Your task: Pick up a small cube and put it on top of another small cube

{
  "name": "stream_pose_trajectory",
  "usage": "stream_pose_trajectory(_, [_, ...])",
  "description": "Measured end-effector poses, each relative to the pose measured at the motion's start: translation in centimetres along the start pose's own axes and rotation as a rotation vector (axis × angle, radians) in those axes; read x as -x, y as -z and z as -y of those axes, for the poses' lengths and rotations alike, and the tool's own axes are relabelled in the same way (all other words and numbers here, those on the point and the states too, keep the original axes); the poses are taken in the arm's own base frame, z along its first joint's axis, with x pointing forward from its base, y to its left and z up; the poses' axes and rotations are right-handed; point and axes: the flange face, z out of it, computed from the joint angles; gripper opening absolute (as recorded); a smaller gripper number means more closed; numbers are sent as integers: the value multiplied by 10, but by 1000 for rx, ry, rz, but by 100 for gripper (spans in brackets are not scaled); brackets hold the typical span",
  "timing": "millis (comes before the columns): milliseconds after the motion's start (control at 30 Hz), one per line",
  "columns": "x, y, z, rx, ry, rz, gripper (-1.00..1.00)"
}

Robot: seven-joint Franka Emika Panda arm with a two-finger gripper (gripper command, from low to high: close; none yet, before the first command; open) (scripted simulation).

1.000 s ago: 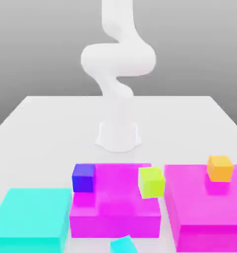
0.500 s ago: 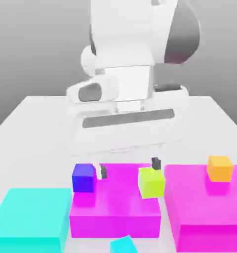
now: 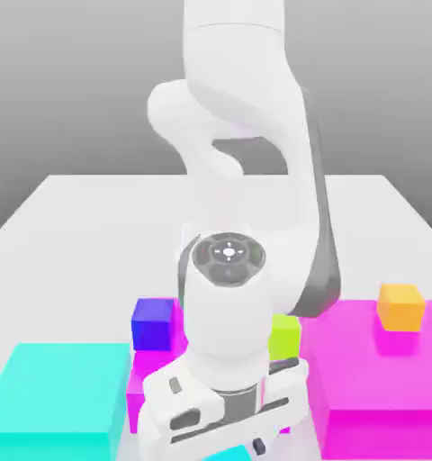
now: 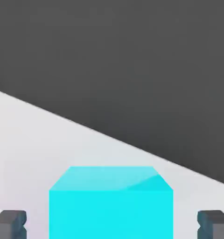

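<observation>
A smooth white tabletop (image 3: 67,216) runs back to a straight far edge. Behind it the room is a plain grey backdrop (image 3: 76,90), darker lower down, with no walls or furniture to make out. In the hand view the same pale surface meets a flat dark grey background along a slanted line.

The white robot arm (image 3: 247,180) rises from the middle of the table and folds forward and down. Its hand hangs low at the near edge of the exterior view.

The gripper (image 4: 111,225) is spread. Its dark grey fingertips (image 4: 11,224) stand one on each side of the small matte light cyan cube (image 4: 111,205), and a strip of bare table shows between each tip and the cube's side, so nothing is pinched. The cube rests on the white surface, between the fingers and squarely facing the hand camera.

The small matte dark blue cube (image 3: 153,324) sits on the low magenta block (image 3: 148,374) in the centre, towards its corner on the exterior view's left. A small yellow-green cube (image 3: 285,335) shows on the same block, partly hidden behind the arm.

Just beside that block, on the exterior view's left, lies a large flat cyan block (image 3: 58,396). On the exterior view's right is a second, taller magenta block (image 3: 364,378), with a small orange cube (image 3: 400,306) on top near its far corner.
</observation>
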Motion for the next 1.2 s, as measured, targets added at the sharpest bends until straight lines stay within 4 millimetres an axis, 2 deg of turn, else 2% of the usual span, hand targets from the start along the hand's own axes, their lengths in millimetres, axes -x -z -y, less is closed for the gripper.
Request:
stream_pose_trajectory(100, [0, -6, 0, 0, 0, 1, -100])
stream_pose_trajectory(133, [0, -2, 0, 1, 0, 1, -100])
stream_pose_trajectory(300, [1, 56, -3, -2, -19, 3, -100])
stream_pose_trajectory(500, [21, 111, -48, -33, -307, 22, -100])
stream_pose_trajectory(600, [34, 133, -78, -39, -472, 28, -100])
stream_pose_trajectory(867, [86, 180, -132, -25, -865, 21, -100])
stream_pose_trajectory(967, [106, 189, -152, -9, -1015, 7, -100])
stream_pose_trajectory(1033, [110, 174, -156, -4, -1049, 3, -100])
stream_pose_trajectory(1133, [111, 141, -157, -2, -1059, 1, -100])
stream_pose_trajectory(1167, [112, 132, -157, -2, -1060, 1, 100])
stream_pose_trajectory(1200, [112, 132, -157, -2, -1060, 1, 100])
